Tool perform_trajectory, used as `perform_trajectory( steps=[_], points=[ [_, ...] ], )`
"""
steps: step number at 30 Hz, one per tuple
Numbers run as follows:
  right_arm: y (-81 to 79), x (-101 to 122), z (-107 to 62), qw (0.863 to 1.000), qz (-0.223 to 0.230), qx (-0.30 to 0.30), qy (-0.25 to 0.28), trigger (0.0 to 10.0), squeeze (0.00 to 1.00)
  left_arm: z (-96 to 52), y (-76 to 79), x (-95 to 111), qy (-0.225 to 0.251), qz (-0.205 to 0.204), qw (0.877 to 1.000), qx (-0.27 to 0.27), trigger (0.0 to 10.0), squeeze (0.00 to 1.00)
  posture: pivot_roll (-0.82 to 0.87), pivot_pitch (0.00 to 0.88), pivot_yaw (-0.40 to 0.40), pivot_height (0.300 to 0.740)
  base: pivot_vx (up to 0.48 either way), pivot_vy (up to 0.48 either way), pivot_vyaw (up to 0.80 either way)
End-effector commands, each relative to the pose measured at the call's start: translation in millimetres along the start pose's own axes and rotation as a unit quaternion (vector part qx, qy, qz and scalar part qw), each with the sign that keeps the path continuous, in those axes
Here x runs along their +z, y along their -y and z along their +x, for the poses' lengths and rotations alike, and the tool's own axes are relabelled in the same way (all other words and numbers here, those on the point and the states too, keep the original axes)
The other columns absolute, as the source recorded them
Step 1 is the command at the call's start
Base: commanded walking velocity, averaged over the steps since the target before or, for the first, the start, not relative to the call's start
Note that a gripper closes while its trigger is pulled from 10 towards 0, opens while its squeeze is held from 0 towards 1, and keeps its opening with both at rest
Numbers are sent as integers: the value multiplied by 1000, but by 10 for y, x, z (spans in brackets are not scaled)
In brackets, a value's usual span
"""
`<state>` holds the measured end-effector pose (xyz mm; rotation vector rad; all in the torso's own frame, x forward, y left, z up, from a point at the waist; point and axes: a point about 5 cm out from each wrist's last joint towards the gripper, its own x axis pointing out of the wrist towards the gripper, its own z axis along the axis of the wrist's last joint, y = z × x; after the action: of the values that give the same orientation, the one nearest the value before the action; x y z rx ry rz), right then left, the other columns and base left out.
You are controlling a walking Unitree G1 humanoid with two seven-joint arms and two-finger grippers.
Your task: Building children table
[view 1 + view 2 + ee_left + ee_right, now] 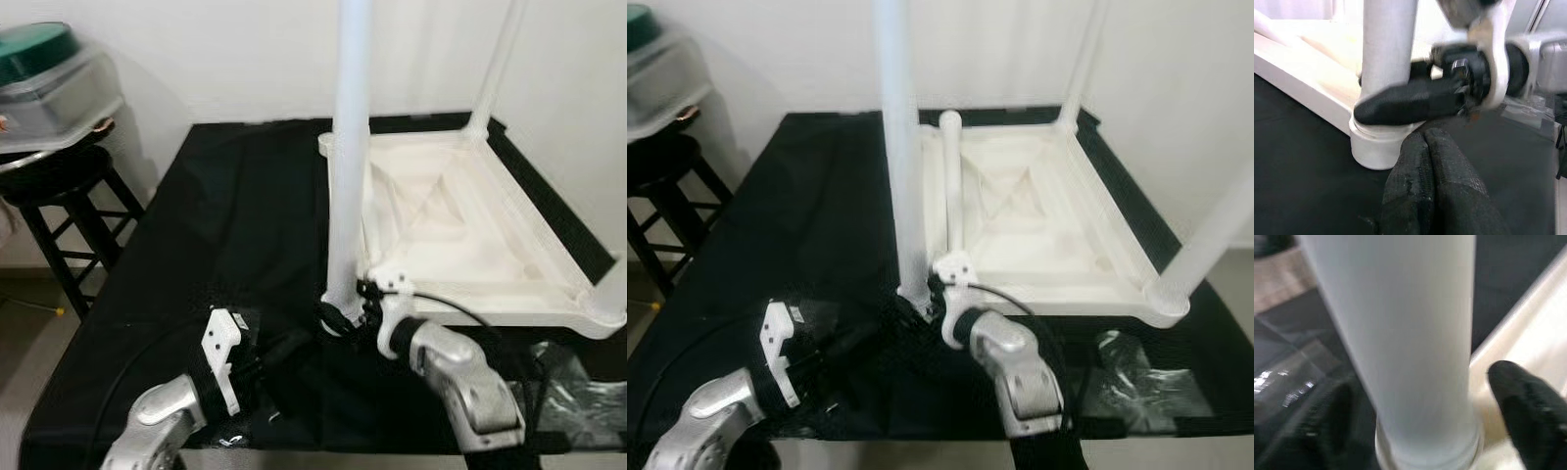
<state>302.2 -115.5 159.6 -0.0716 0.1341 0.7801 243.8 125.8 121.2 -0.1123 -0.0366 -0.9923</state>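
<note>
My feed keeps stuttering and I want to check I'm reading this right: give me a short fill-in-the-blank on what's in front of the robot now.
1. The white table top lies ____ on the black cloth, legs pointing up.
2. The right end effector is closed around the base of the near table ____.
3. The left end effector has its fingers ____, holding nothing.
4. Off the robot's left side stands a dark ____ with a clear container on it.

Missing words: upside down; leg; shut; stool
</note>
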Motion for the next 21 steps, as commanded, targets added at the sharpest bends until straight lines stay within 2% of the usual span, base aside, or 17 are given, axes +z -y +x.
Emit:
perform_trajectory(
  steps=[1,2,3,6,7,8,10,13,14,19,20,21],
  points=[
    [-6,99,-28,998,-20,64,20,10000,1000,-28,-1,-39,-8,-1,1000,7,10000,0,-13,116,35,740,0,0,0],
    [8,158,-56,994,-47,98,22,10000,1000,-27,0,-38,-7,-2,1000,8,10000,0,-13,116,35,740,0,0,0],
    [44,204,-91,988,-67,137,15,10000,243,-27,2,-38,-7,-1,1000,8,10000,0,-3,114,40,740,0,0,0],
    [69,225,-113,984,-78,159,8,10000,243,-27,2,-40,-7,-1,1000,8,10000,0,3,111,40,740,0,0,0],
    [133,278,-141,977,-107,187,-7,10000,0,-32,2,-45,-10,0,1000,7,10000,0,18,105,46,740,0,0,0],
    [133,278,-141,977,-107,187,-7,10000,0,-32,2,-45,-10,0,1000,7,10000,0,18,105,46,740,0,0,0],
    [301,526,-189,957,-143,252,-22,10000,0,-52,-4,-50,-14,2,1000,7,10000,0,22,105,48,740,0,0,0],
    [332,571,-186,953,-145,266,-25,10000,0,-56,-5,-49,-15,2,1000,7,10000,0,24,106,48,740,0,0,0],
    [374,623,-164,947,-143,287,-29,10000,0,-60,-4,-48,-15,3,1000,6,10000,0,27,106,49,740,0,0,0],
    [426,658,-95,943,-126,308,-25,10000,0,-66,3,-46,-16,5,1000,6,10000,0,35,108,52,740,0,0,0],
    [438,650,-71,941,-123,315,-27,1373,0,-68,7,-47,-17,6,1000,6,10000,0,43,111,54,740,0,0,0],
    [444,644,-58,939,-122,319,-30,1373,0,-69,10,-47,-17,7,1000,6,10000,0,43,111,54,740,0,0,0]
  ],
)
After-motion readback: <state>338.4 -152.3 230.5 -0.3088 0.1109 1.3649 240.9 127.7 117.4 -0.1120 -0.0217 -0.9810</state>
